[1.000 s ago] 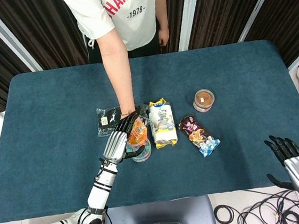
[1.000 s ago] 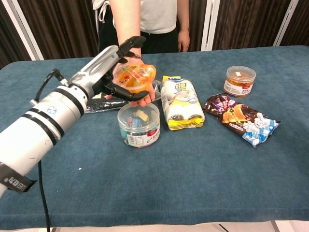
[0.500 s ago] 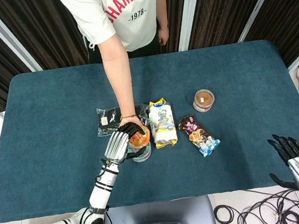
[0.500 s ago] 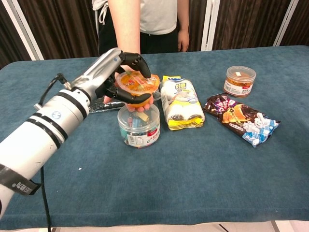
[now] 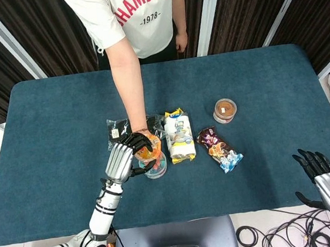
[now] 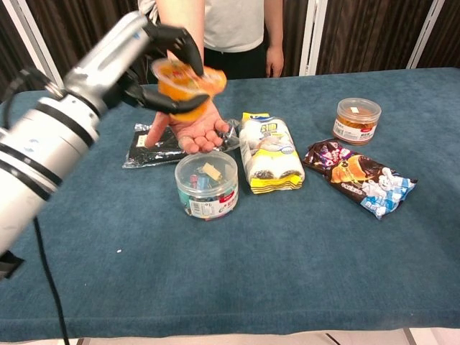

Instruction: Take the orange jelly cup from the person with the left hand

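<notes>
The blue table (image 5: 53, 129) carries the snacks. The person's open palm (image 6: 198, 133) sits empty, and above it the left hand (image 6: 154, 61) has its fingers clamped around the orange jelly cup (image 6: 185, 83), airborne at eleven o'clock from the clear tub (image 6: 207, 185). At the table's five o'clock, the right hand (image 5: 328, 183) hangs with fingers apart.

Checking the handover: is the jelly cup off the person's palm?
Yes: the left hand holds the orange jelly cup above the person's open palm.

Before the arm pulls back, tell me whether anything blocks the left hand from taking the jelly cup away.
Nothing visible does. The left hand grips the orange jelly cup, lifted clear above the person's open palm.
</notes>
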### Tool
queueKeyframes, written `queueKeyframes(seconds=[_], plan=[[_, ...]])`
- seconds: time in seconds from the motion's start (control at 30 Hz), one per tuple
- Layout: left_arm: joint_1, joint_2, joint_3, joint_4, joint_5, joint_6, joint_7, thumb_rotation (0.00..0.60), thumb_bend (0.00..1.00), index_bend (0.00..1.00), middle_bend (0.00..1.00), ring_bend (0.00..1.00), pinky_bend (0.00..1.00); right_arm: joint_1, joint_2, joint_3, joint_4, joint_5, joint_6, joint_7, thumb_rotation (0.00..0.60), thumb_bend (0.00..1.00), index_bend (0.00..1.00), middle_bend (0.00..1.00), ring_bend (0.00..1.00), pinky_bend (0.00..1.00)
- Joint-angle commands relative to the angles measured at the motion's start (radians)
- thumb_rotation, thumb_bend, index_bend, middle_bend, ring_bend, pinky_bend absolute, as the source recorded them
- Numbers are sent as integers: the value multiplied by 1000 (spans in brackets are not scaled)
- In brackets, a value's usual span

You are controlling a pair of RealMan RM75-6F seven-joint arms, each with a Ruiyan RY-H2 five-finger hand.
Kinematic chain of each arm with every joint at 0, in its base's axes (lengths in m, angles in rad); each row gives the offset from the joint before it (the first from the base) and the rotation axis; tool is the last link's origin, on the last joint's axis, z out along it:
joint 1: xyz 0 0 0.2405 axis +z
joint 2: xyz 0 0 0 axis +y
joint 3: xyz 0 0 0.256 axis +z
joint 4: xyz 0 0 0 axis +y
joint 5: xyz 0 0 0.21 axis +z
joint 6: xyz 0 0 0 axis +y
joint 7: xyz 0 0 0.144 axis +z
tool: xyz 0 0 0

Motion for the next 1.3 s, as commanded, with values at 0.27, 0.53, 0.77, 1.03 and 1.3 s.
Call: queueKeyframes(seconds=[0.27, 0.53, 0.77, 1.03, 1.3], plan=[[221, 344, 80, -284, 76, 214, 70, 600, 312, 576, 485, 614, 748, 3, -5, 3, -9, 7, -9, -18, 600, 211, 0, 0, 0, 0], [352, 288, 176, -71, -30, 207, -165, 600, 313, 596, 507, 612, 746, 13, -26, 1, -22, 5, -34, -71, 600, 211, 0, 0, 0, 0], [365, 103, 178, 233, -101, 96, -368, 600, 312, 588, 505, 594, 730, 16, -34, 7, -24, 16, -41, -89, 600, 211, 0, 0, 0, 0], [370, 15, 210, 397, -100, 0, -461, 600, 312, 494, 404, 339, 517, 14, -31, 4, -22, 10, -33, -82, 600, 211, 0, 0, 0, 0], [383, 63, 231, 333, -108, -58, -361, 600, 234, 37, 11, 0, 21, 14, -27, 1, -23, 11, -37, -79, 600, 210, 0, 0, 0, 0]])
